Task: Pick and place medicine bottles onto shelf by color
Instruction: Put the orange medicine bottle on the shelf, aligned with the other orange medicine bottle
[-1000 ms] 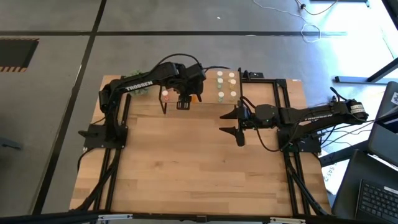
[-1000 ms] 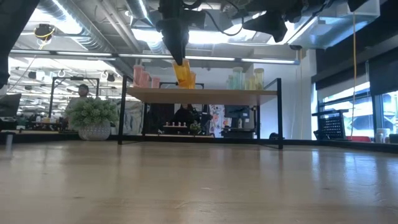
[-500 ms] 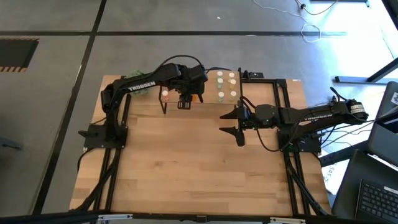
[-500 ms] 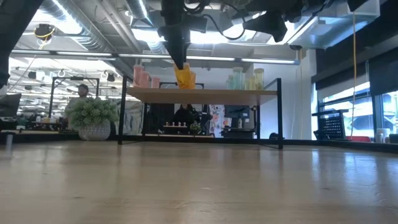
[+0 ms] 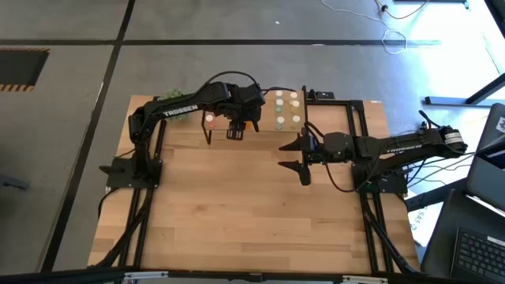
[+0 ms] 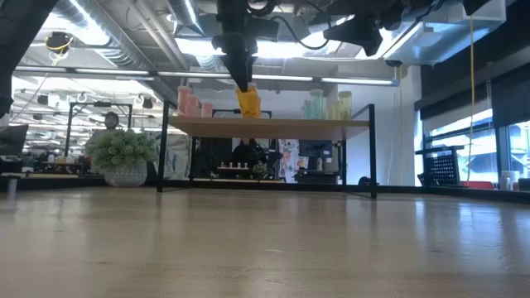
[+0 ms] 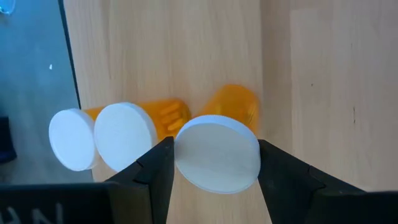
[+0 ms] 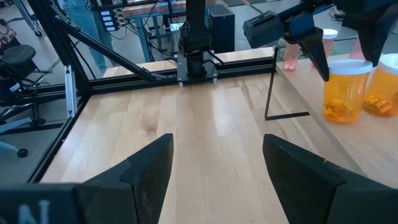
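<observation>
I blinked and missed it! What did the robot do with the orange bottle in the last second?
The left pincer kept its grip on the orange bottle and carried it a little toward the green bottles while lowering it to the shelf, beside the other orange bottles. It has not let go. The right pincer stayed open over the table, and the pink bottles did not move.

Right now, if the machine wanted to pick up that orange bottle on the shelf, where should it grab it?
Around the neck just under the white cap, coming straight down from above. The orange bottle stands upright on the shelf with neighbours close beside it, so the top is freest. The left gripper already straddles its cap that way.
</observation>
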You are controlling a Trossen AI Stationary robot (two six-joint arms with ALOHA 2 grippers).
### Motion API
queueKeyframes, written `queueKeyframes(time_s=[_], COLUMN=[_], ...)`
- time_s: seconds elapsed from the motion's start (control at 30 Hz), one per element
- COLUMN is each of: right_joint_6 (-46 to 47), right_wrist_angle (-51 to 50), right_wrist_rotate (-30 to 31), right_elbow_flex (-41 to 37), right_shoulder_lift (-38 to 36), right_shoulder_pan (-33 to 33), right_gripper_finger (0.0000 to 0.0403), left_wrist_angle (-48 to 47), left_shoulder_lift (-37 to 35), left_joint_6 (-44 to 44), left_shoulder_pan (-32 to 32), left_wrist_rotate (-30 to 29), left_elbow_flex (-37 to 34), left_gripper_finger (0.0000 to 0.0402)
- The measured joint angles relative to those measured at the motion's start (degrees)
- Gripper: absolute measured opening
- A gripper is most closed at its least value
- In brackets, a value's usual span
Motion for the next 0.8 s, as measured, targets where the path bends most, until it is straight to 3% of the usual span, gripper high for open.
queueKeyframes(time_s=[0.13, 0.43, 0.8], right_joint_6=[-0.3, -2.9, -3.1], right_wrist_angle=[0.0, -0.1, -0.1], right_wrist_rotate=[2.1, 18.0, 18.9], right_elbow_flex=[0.0, 0.0, 0.0], right_shoulder_lift=[0.0, 0.0, 0.0], right_shoulder_pan=[0.0, 0.0, 0.0], right_gripper_finger=[0.025, 0.025, 0.025], left_wrist_angle=[0.0, 0.0, 0.0], left_shoulder_lift=[0.0, 0.0, 0.0], left_joint_6=[0.0, 0.0, 0.0], left_shoulder_pan=[0.0, 0.0, 0.1], left_wrist_rotate=[0.0, 0.6, 0.6], left_elbow_flex=[0.0, 0.0, 0.0], left_gripper_finger=[0.0183, 0.0183, 0.0183])
